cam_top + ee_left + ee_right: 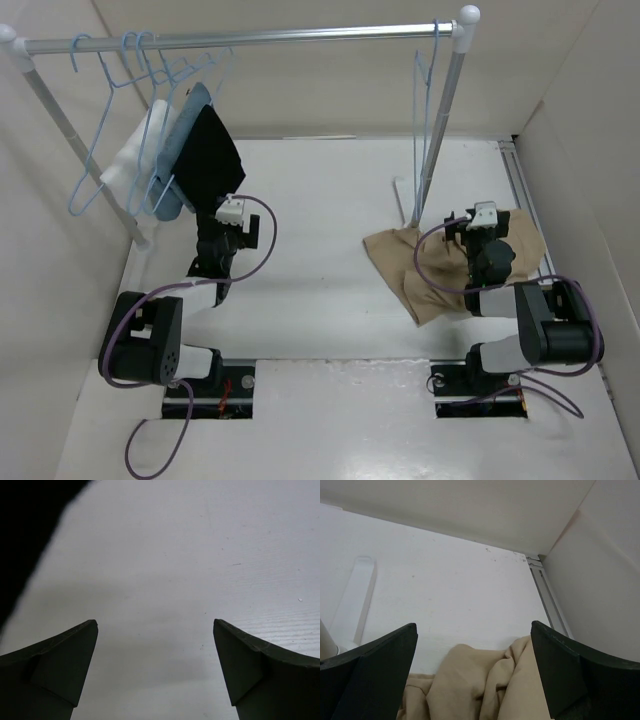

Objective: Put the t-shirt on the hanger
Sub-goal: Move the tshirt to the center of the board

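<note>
**Ops:** Where was the tan short-sleeved cloth t-shirt (400, 262)?

**Me:** I saw it lying crumpled on the white table (320, 200), far-right side, near the foot of the rack's right post (445, 120). My right arm reached over its middle.

**Ops:** And the thin light-blue wire hanger (416, 130)?

**Me:** It hung by its hook at the right end of the silver rail (250, 38), just beside that post and above the shirt's left part.

**Ops:** Right gripper (474, 625)?

**Me:** Jaws spread wide, nothing btwn them. The wrist cam showed shirt folds just below the fingers. I couldn't tell if they touched the cloth.

**Ops:** Left gripper (155, 625)?

**Me:** Also wide apart, holding nothing, over bare table. It sat close to the black garment (212, 155) hanging at the rail's left end, w/ a light-blue garment (185, 130) and a white garment (135, 160) next to it.
</note>
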